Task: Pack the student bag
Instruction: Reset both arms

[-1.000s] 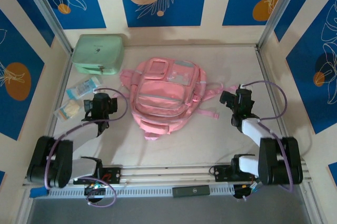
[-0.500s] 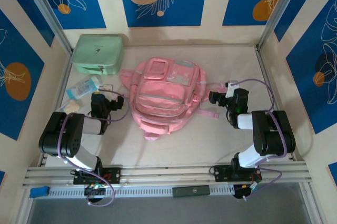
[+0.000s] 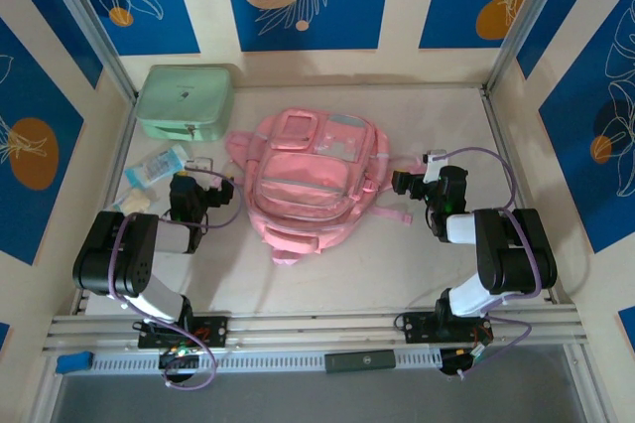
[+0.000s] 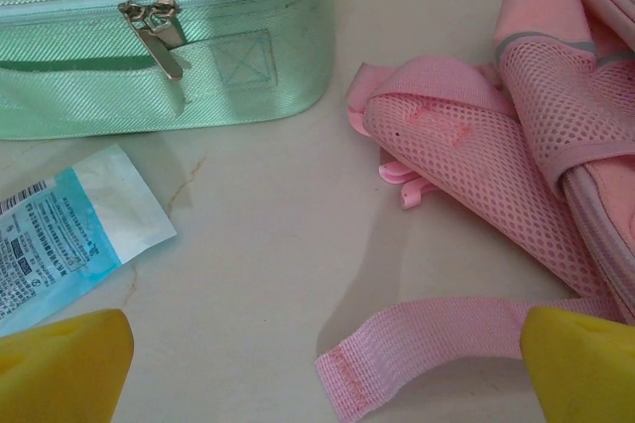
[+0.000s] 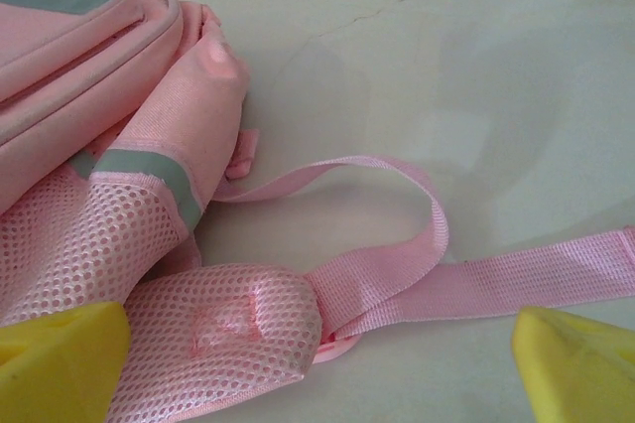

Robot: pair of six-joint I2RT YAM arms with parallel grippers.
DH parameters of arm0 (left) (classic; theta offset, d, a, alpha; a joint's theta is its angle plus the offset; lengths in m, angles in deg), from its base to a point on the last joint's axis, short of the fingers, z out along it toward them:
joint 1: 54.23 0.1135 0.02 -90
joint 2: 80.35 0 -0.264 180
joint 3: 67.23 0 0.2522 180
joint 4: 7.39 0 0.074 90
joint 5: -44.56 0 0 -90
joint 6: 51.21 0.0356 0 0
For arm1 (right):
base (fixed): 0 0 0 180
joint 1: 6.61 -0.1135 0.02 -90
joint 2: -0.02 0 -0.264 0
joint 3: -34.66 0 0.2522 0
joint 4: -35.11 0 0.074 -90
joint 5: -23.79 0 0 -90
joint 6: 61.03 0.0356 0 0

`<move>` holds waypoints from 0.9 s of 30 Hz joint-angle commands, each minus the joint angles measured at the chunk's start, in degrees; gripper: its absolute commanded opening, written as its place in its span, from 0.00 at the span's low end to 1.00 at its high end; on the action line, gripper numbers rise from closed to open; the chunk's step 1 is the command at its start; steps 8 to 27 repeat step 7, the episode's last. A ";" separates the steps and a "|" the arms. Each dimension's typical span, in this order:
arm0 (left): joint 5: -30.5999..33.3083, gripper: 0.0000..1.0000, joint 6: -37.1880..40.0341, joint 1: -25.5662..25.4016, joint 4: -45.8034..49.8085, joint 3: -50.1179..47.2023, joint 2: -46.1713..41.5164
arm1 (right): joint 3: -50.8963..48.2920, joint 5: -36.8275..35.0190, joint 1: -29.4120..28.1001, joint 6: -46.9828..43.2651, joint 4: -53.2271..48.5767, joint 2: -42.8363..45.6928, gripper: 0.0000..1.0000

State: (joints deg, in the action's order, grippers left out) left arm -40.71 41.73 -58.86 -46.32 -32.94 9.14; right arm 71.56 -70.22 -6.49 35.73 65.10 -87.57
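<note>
The student bag [image 3: 310, 185] lies flat in the middle of the counter [image 3: 446, 274], front pockets and grey-clear panels facing up. It is soft pink fabric and looks slack and light, so it will likely sag and fold if lifted by one edge. Firmer places to take hold are the padded mesh shoulder strap [image 4: 466, 160], the webbing strap [image 5: 476, 279] or a zip edge; thin webbing may slip through a loose pinch. Its long axis runs from the near side to the far side, leaning slightly. The narrower end, with a small loop, points toward the arm bases, but I cannot tell for sure which end is the top. The straps splay out to both sides. The left hand [image 4: 322, 368] sits low at the bag's left strap, fingers spread wide and holding nothing. The right hand [image 5: 317, 368] is likewise wide apart and empty over the right strap. Beyond the left strap lie a blue-white packet [image 3: 157, 165] and a mint green zip case [image 3: 186, 100].
</note>
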 commanded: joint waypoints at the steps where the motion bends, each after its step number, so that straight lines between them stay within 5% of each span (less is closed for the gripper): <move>1: -1.64 0.99 -0.17 0.51 -0.89 1.02 0.14 | 1.36 1.15 0.24 -1.25 1.29 0.13 0.99; 27: -1.83 0.99 -0.14 0.49 -1.01 1.04 0.16 | 1.02 1.29 0.23 -1.23 1.75 0.48 0.99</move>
